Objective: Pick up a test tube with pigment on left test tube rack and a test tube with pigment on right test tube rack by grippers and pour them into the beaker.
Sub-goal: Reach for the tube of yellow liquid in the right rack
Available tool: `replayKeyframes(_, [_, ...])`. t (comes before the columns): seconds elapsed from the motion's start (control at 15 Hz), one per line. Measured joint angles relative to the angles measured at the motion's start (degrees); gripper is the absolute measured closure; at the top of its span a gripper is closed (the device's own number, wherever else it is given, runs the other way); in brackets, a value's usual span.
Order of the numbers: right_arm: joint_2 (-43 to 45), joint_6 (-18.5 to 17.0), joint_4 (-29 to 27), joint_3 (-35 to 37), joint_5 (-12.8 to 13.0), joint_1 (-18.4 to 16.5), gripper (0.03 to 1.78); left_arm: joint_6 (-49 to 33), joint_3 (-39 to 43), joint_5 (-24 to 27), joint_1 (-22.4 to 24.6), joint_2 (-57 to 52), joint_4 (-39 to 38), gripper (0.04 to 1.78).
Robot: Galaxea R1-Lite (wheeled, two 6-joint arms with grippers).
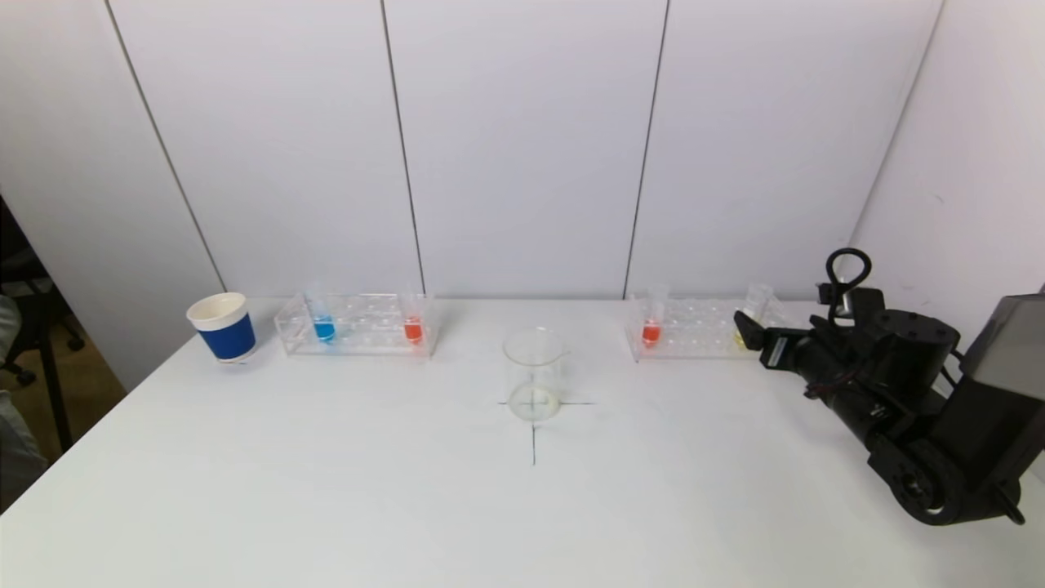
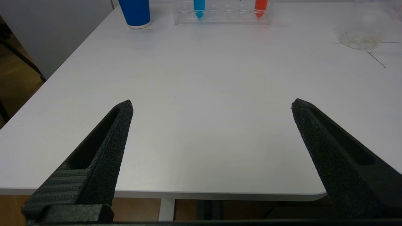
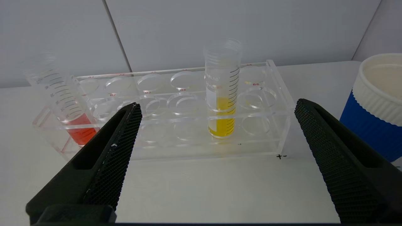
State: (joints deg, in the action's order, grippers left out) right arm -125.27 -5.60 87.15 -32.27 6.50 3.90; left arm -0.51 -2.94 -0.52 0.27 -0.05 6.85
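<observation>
The left test tube rack [image 1: 359, 336] of clear plastic holds a blue-pigment tube [image 1: 323, 326] and an orange-red one [image 1: 413, 328]. The right rack [image 1: 702, 336] holds a red-pigment tube [image 1: 651, 330] and a yellow-pigment tube [image 3: 222, 94]. The glass beaker [image 1: 534, 374] stands between the racks on a drawn cross. My right gripper [image 3: 217, 103] is open, just in front of the right rack [image 3: 282, 125], facing the yellow tube and not touching it. My left gripper [image 2: 212, 105] is open over the table's near left edge, far from the left rack [image 2: 223, 19].
A blue paper cup [image 1: 222, 327] stands left of the left rack. Another blue cup with a white rim [image 3: 377, 103] stands close beside the right rack's outer end. White wall panels rise right behind both racks. The table edge [image 2: 188, 194] runs under my left gripper.
</observation>
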Motion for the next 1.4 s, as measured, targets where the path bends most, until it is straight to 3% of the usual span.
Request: replayKeyframes(1.4, [-4.4, 0.8, 0.0, -7.2, 1.0, -0.2, 0.04, 0.0, 0.0, 0.0, 0.0, 0.0, 0.0, 0.06])
